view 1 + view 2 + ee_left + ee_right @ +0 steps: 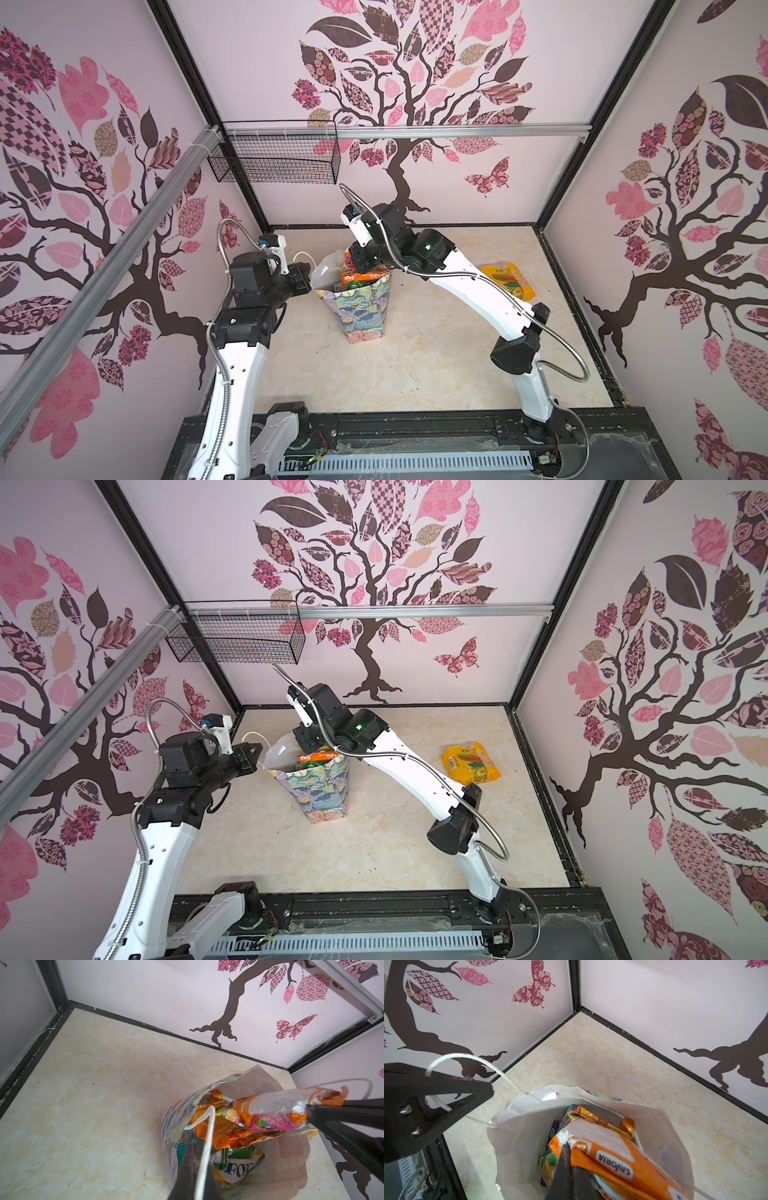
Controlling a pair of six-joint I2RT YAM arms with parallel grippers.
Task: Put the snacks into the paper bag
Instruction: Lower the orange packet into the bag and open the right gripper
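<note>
The paper bag [361, 311] stood upright left of the middle of the table [415, 365], mouth open, and showed in both top views [324, 791].

The left gripper [305, 278] sat just left of the bag's rim with its jaws closed narrow on the white cord handle [467, 1056]. The cord ran out from between the jaws in the left wrist view [207, 1132].

The right gripper [357, 259] reached over the far side of the bag's mouth. Its jaws were pinched tight on one end of the orange-and-white packet [276, 1105], which hung over the opening, its free end down among the other snacks [612, 1157].

Inside the bag lay several packets, among them a green packet [239, 1165] and orange ones.

A yellow packet [513, 280] lay flat on the table, well to the right of the bag and toward the far side [471, 762].
</note>
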